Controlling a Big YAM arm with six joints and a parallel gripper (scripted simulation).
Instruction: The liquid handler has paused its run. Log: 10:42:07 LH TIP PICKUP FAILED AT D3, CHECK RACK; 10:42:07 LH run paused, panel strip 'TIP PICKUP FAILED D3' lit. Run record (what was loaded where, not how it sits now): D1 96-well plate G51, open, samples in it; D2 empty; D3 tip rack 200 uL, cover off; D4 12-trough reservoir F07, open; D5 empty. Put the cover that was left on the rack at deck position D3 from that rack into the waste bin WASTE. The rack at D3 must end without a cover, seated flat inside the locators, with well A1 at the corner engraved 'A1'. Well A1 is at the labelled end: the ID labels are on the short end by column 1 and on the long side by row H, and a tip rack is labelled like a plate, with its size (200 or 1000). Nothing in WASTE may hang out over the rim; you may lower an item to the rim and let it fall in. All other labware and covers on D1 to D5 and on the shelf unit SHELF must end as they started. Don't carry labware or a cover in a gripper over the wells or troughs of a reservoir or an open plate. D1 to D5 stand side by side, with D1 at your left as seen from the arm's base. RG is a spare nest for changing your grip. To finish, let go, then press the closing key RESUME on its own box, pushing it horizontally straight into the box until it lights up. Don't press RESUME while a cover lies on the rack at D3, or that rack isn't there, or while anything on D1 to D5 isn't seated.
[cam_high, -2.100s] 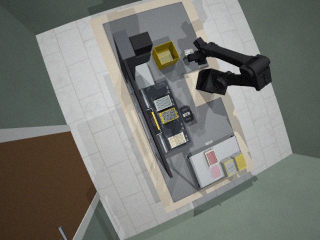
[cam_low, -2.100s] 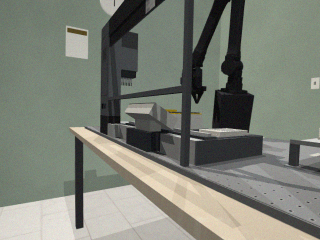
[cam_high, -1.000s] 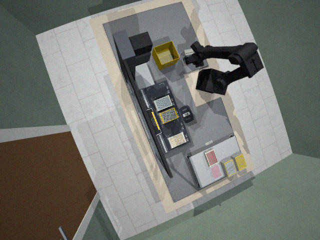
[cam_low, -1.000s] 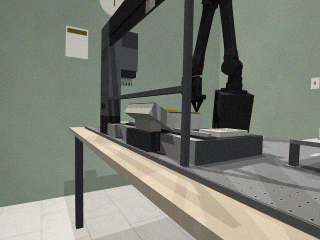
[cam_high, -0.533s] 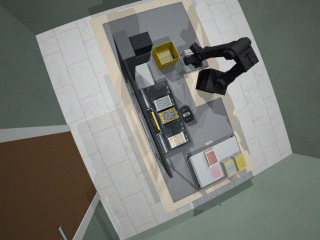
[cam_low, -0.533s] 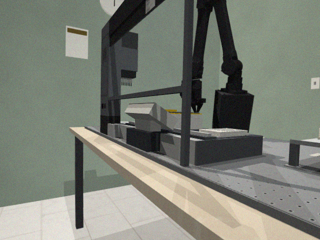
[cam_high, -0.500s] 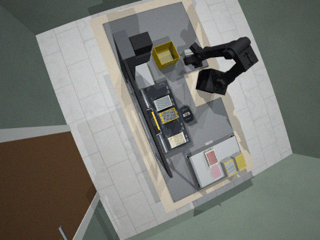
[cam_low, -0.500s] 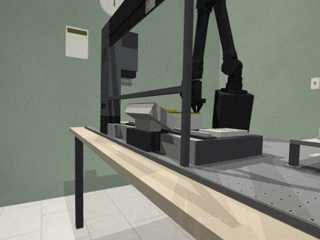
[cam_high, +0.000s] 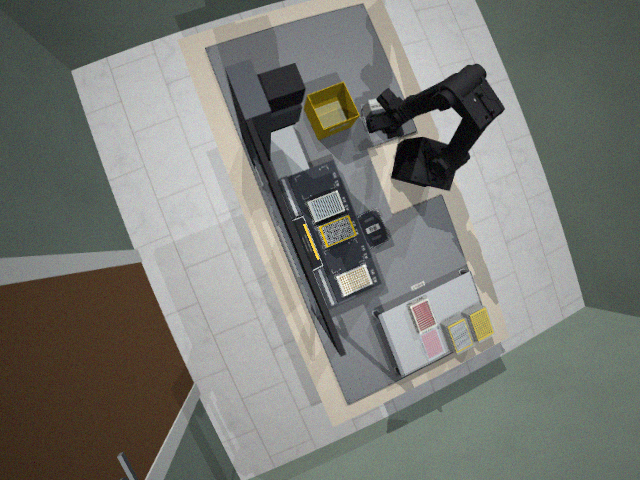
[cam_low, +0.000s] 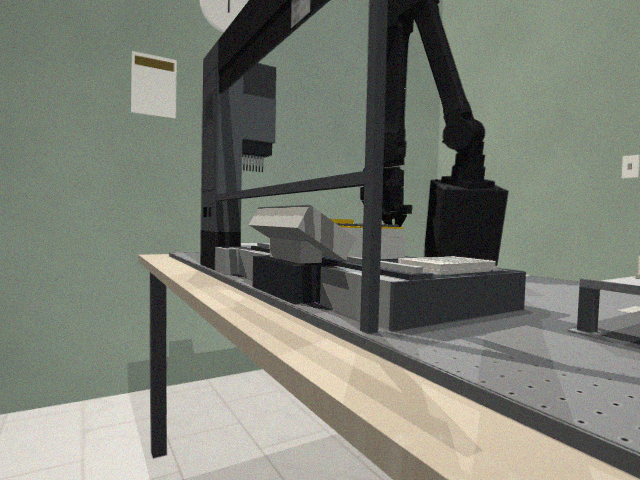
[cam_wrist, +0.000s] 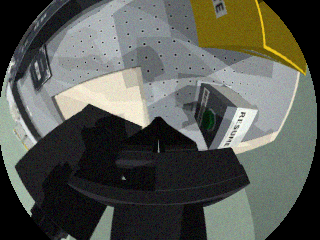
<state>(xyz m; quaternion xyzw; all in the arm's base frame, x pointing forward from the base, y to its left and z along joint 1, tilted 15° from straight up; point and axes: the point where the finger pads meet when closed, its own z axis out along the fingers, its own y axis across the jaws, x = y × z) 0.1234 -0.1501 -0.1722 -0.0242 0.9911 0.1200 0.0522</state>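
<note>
My gripper (cam_high: 376, 119) is shut and empty, right beside the small white RESUME box (cam_high: 373, 107) on the near side of the yellow WASTE bin (cam_high: 331, 110). In the wrist view the RESUME box (cam_wrist: 222, 119) with its green key (cam_wrist: 210, 119) lies just ahead of my dark fingers (cam_wrist: 156, 148), and the WASTE bin (cam_wrist: 240, 14) is beyond it. The side view shows my fingertips (cam_low: 392, 221) low, partly behind a gantry post. The tip rack at D3 (cam_high: 338, 230) has a yellow frame and its tip holes show, with no cover on it. The bin's inside looks yellow.
The deck holds a reservoir (cam_high: 325, 205) and a cream plate (cam_high: 354, 280) on either side of the rack. The dark RG nest (cam_high: 371, 224) stands beside the deck. The shelf unit (cam_high: 434, 322) carries pink and yellow labware. The gantry head (cam_high: 280, 85) stands by the bin.
</note>
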